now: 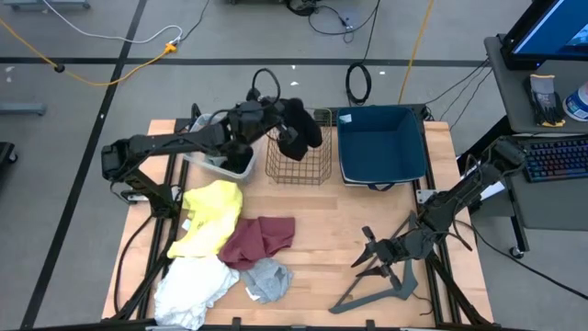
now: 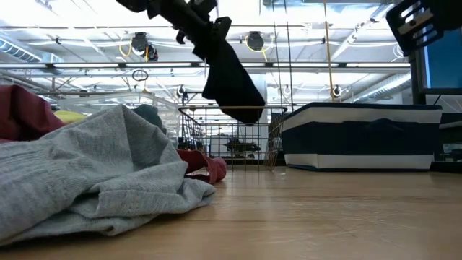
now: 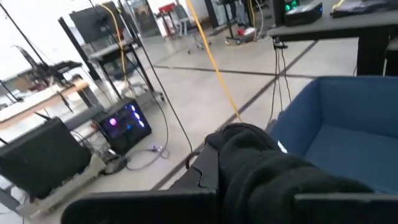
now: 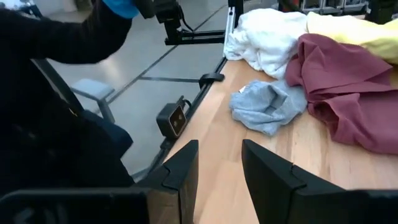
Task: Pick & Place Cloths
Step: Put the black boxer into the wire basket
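1. Grey cloth (image 2: 94,173) lies closest in the low view, on the table (image 1: 331,230) beside the maroon cloth (image 1: 262,239), yellow cloth (image 1: 213,213) and white cloth (image 1: 188,285).
2. Left gripper (image 1: 283,124), fingers pinched shut on the black cloth (image 2: 231,83), holds it hanging above the wire basket (image 1: 299,161).
3. Right gripper (image 4: 217,168) hovers low over bare wood, fingers slightly apart, gripping nothing.
4. No readable writing shows.

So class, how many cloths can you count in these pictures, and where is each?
6: black cloth held by the left gripper above the wire basket; yellow cloth, maroon cloth, white cloth and grey cloth on the table; dark cloth in the white bin. More may be hidden in the containers.
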{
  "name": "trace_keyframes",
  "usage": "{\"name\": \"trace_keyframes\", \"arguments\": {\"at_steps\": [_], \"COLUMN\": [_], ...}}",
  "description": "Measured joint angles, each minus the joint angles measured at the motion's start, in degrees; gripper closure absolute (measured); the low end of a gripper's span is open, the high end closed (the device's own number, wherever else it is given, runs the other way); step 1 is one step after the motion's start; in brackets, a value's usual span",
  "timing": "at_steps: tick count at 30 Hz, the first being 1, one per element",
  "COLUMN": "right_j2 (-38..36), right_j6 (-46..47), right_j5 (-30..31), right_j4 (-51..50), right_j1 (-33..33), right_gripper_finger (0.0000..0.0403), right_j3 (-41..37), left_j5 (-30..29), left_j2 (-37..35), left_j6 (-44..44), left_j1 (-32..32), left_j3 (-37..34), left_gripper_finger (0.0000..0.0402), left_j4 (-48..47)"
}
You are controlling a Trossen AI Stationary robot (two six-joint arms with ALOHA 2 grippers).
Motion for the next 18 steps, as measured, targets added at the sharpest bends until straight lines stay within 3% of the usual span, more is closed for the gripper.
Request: {"name": "trace_keyframes", "arguments": {"at_steps": [18], "right_j2": [-2.4], "right_j6": [-7.2], "right_j5": [-0.2], "right_j4": [-3.1], "right_j1": [-0.9], "right_gripper_finger": [0.0289], "right_j3": [-0.4], "left_j5": [2.7], "left_j2": [0.0], "left_j6": [-2.8], "left_j1": [0.7], "left_j3": [0.0], "left_gripper_finger": [0.0401], "left_j4": [-6.4]}}
